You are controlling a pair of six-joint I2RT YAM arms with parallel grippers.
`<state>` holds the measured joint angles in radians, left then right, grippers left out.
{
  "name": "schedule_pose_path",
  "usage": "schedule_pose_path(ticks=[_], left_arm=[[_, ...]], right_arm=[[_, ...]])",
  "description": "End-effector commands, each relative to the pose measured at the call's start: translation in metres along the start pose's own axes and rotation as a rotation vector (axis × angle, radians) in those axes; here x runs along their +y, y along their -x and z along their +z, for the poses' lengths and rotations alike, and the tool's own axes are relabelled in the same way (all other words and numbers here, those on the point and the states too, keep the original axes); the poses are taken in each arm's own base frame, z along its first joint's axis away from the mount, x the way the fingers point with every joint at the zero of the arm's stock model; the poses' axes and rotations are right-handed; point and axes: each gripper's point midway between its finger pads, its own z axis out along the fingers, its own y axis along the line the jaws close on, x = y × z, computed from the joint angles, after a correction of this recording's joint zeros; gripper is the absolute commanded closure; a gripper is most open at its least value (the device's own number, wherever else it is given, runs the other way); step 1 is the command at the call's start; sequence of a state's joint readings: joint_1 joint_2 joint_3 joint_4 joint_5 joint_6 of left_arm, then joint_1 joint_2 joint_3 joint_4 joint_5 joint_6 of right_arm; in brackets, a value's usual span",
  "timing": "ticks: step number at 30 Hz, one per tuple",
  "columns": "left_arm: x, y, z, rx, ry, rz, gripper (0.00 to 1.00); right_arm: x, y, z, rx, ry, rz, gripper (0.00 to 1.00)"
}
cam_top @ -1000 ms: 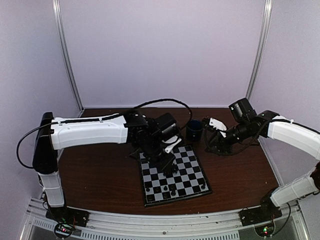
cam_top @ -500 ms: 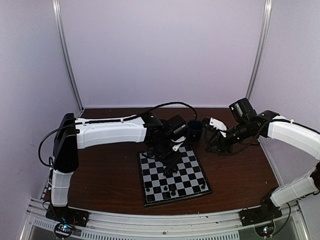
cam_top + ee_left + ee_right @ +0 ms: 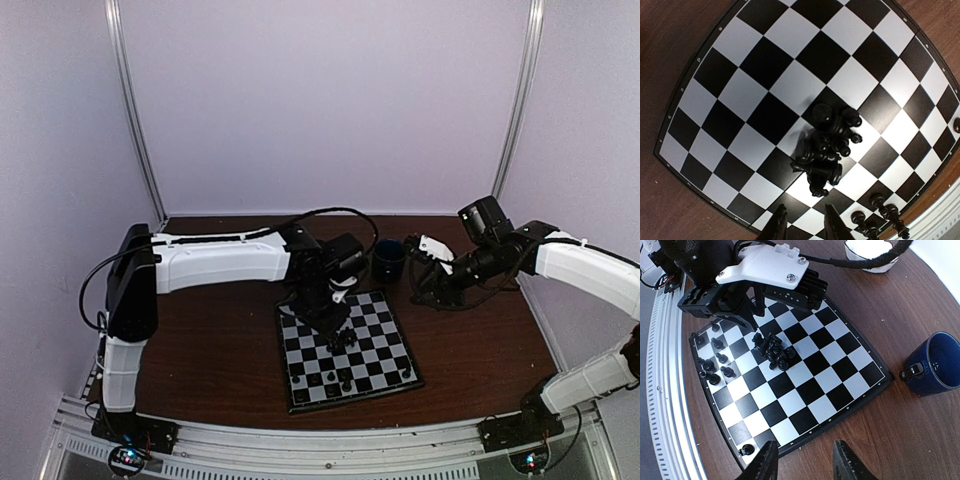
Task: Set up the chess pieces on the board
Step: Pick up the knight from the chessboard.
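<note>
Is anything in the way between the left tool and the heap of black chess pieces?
Nothing visible. The left tool is open near the heap of chess pieces, with only bare board showing between them.

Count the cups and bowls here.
2. A dark blue mug stands off the far corner of the chequered board; a white bowl sits off its far edge, cropped in the right wrist view. Others may be hidden.

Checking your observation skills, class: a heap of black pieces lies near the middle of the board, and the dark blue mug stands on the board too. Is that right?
Not quite. The dark blue mug stands on the brown table, just off a corner of the board. The heap of black pieces does lie near the board's middle. The right wrist view shows both.
</note>
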<state>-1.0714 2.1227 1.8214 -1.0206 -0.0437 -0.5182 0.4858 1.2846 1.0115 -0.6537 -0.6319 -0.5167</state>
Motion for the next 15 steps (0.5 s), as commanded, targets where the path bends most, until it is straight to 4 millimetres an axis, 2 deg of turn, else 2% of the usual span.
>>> schedule_pose_path(ticks=[1,12,15], left_arm=[[0.002,-0.003,0.009,0.032,-0.012,-0.030,0.73],[-0.008,-0.005,0.025,0.063,-0.090,-0.068,0.74],[-0.008,-0.006,0.030,0.075,-0.095,-0.075,0.78]], right_arm=[[-0.003,0.000,-0.001,-0.004,-0.008,0.004,0.61],[-0.002,-0.001,-0.001,-0.002,-0.006,0.004,0.61],[-0.002,-0.001,-0.001,-0.001,-0.006,0.003,0.61]])
